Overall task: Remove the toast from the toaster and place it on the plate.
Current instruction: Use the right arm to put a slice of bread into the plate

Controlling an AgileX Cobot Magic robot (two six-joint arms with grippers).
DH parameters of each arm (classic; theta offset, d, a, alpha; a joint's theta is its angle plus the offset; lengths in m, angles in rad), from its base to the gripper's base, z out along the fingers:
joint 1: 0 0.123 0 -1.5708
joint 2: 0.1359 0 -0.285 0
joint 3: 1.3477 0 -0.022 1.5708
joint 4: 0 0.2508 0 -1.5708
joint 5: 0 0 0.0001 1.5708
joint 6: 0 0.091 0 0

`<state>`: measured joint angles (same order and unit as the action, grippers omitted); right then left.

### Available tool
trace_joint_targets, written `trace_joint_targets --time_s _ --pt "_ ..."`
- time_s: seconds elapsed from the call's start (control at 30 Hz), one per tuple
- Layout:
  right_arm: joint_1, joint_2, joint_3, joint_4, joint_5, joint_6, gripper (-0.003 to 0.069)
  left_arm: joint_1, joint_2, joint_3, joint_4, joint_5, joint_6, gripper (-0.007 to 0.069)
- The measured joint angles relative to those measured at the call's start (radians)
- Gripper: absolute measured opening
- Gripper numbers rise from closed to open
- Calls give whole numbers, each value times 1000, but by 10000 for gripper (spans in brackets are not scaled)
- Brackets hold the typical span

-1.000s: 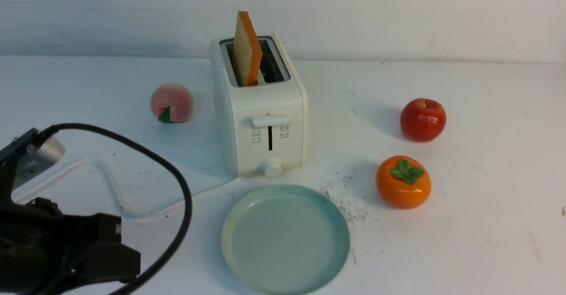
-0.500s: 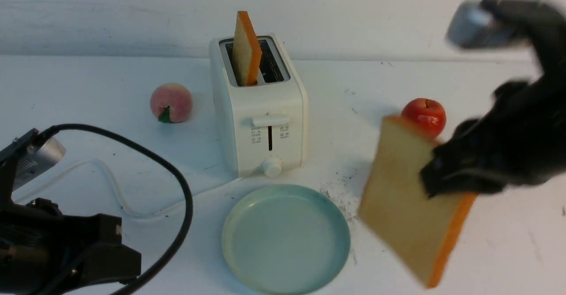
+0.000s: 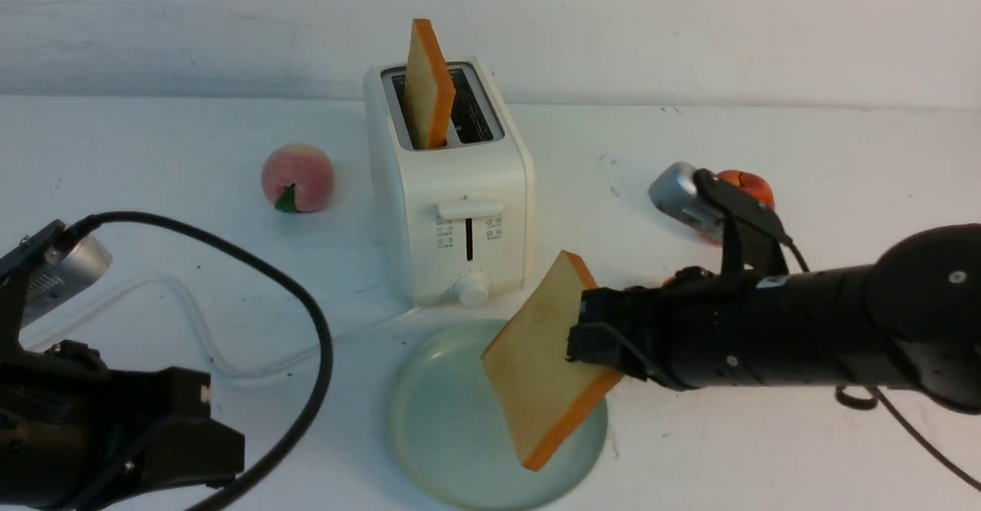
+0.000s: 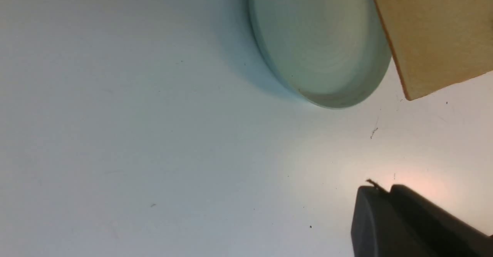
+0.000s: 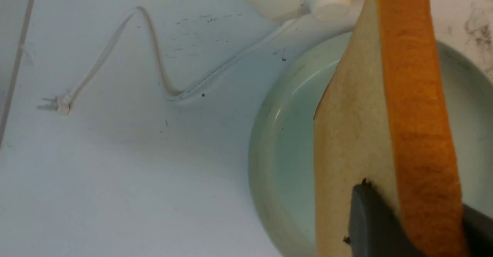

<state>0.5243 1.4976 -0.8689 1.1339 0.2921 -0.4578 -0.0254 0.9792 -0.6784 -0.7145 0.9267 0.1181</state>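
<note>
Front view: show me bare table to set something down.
Free: the left stretch between the peach and the table's left edge; the far right corner past the apple; the near strip right of the plate. Crowded: the cord and left arm fill the near left; the right gripper holds toast over the plate, before the toaster.

A white surface (image 3: 843, 151) spreads before me, flecked with dark specks; a plain white wall (image 3: 690, 28) stands behind it
</note>
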Motion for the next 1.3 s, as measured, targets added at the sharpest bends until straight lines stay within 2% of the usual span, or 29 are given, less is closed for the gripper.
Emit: trace_joint_targets --time_s 0.13,0.17,0.3,0.47,0.63,0.77,0.83,0.87,0.9,0.93,1.07,1.17,1.3 --pt "0 42 -20 159 56 -207 117 0 0 0 0 -1 0 37" --pt "0 55 -25 229 85 -305 117 0 0 0 0 -1 0 38" --pt "0 92 -31 388 118 -542 117 0 0 0 0 -1 0 39" --pt "0 166 -35 554 144 -778 123 0 0 0 0 -2 0 47" --pt "0 251 -37 578 234 -841 199 0 0 0 0 -2 0 55" --pt "0 288 -37 580 230 -855 328 0 0 0 1 -2 0 56" --pt "0 289 -37 580 210 -868 367 0 0 0 2 -2 0 57" --pt "0 287 -37 580 170 -888 421 0 0 0 4 -2 0 57" --pt "0 286 -37 580 166 -891 427 0 0 0 4 -2 0 57" --pt "0 277 -37 581 118 -922 478 0 0 0 4 -2 0 59" --pt "0 211 -37 583 -13 -1040 576 0 0 0 4 -2 0 59" --pt "0 145 -37 587 -117 -1132 608 0 0 0 4 -6 0 60" --pt "0 41 -37 594 -292 -1236 607 0 0 0 9 -31 0 65"
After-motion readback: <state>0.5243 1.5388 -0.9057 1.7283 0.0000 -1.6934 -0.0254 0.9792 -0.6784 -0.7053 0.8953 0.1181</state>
